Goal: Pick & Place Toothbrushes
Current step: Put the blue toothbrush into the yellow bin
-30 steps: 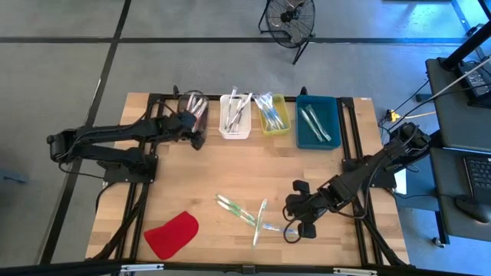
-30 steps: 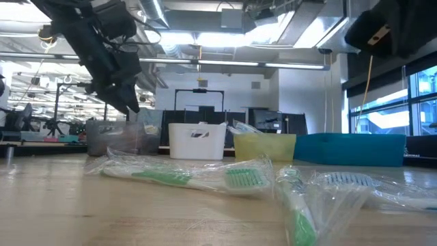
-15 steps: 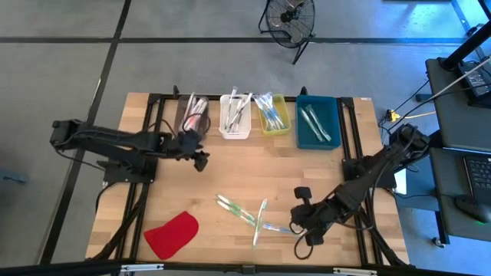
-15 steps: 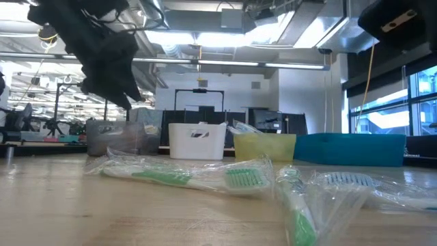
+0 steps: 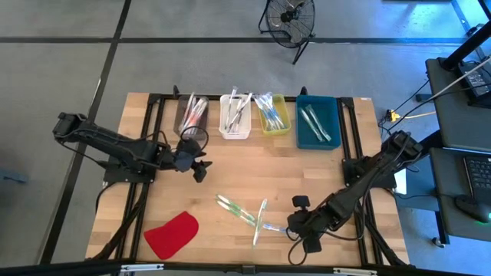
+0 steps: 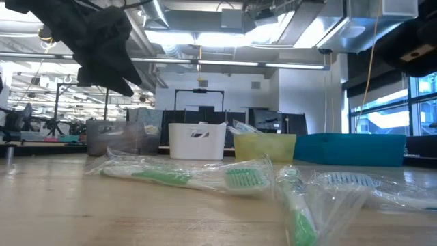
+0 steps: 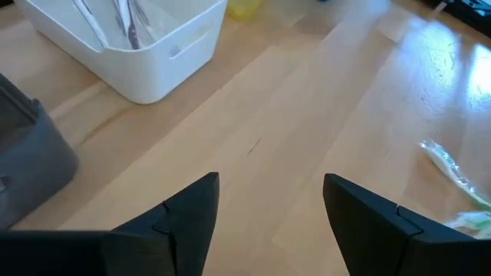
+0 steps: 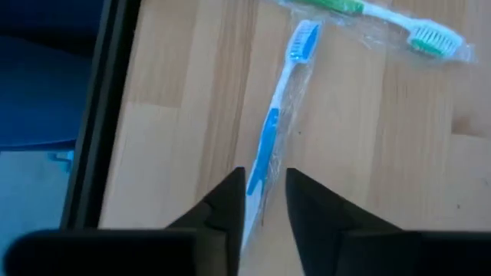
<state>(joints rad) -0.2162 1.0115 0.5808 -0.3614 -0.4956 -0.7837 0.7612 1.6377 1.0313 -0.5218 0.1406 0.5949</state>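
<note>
4 bins line the worktop's (image 5: pixel 253 172) far edge: grey bin (image 5: pixel 192 116), white bin (image 5: pixel 235 116), yellow bin (image 5: pixel 274 114) and blue bin (image 5: pixel 317 122), each holding toothbrushes. The right claw (image 8: pixel 261 201), narrowly parted, is above the blue toothbrush's (image 8: pixel 276 123) handle, bristles pointing away. The left claw (image 7: pixel 268 195) is spread, empty.

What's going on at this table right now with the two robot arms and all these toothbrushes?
The robot is sorting toothbrushes into the row of bins along the far edge of the table. The right gripper is low at the near right, its fingers above the handle of a blue toothbrush lying on the wood. Three green toothbrushes lie loose beside it. The left gripper is open and empty, over bare wood in front of the grey bin. A red cloth lies at the near left.
</note>
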